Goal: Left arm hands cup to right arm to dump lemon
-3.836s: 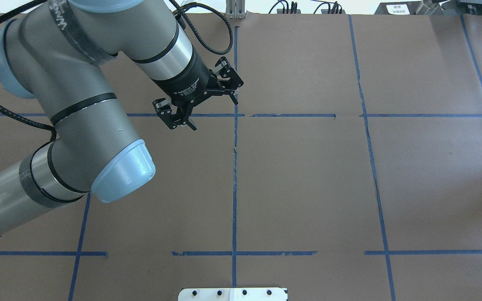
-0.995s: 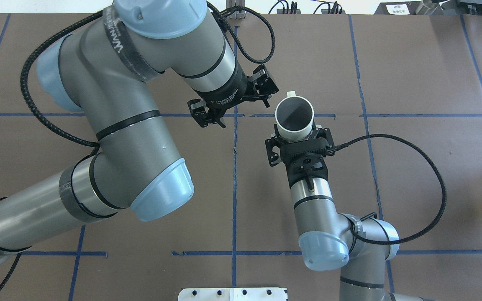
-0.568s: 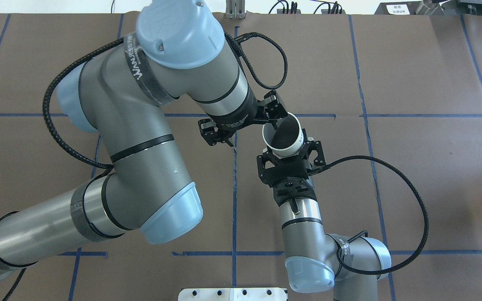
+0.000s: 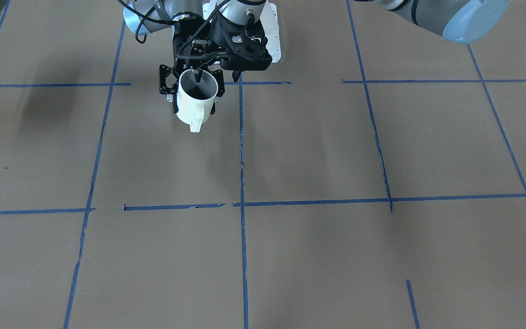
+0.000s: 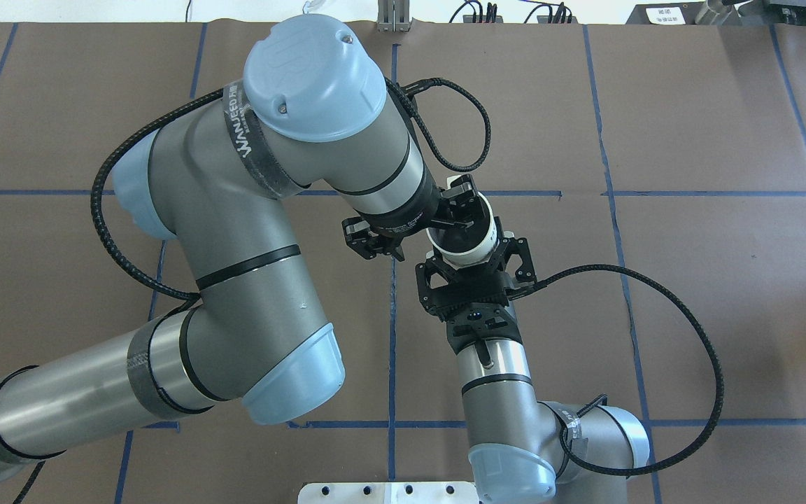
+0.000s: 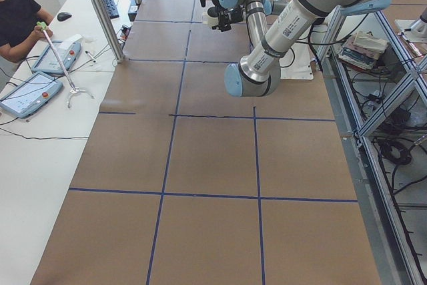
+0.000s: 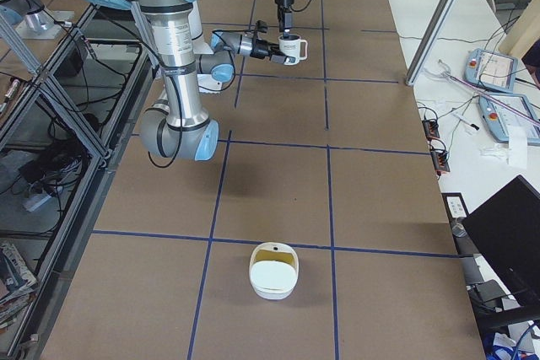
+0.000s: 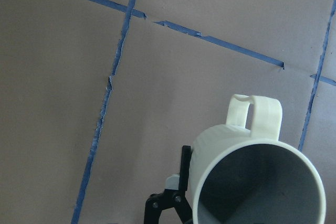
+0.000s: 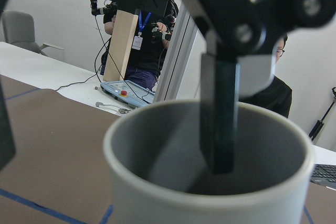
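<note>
The white cup is upright above the table, handle pointing away from the robot. My right gripper, the lattice-holed one, is shut on its body from the robot's side. My left gripper, with thin linkage fingers, is open and points down over the cup. One of its fingers dips inside the mouth, the other hangs outside the rim. The cup also shows in the front view, the left wrist view and the right wrist view. Its inside looks grey. No lemon shows in any view.
The table is covered in brown paper with a blue tape grid. A white bowl sits on it towards the robot's right end. A white mounting plate is at the robot's edge. Operators and teach pendants are across the table.
The right arm came into view holding the cup, then drew it left and towards the robot. The left gripper moved right and down over it. One left finger is now inside the cup's mouth.
</note>
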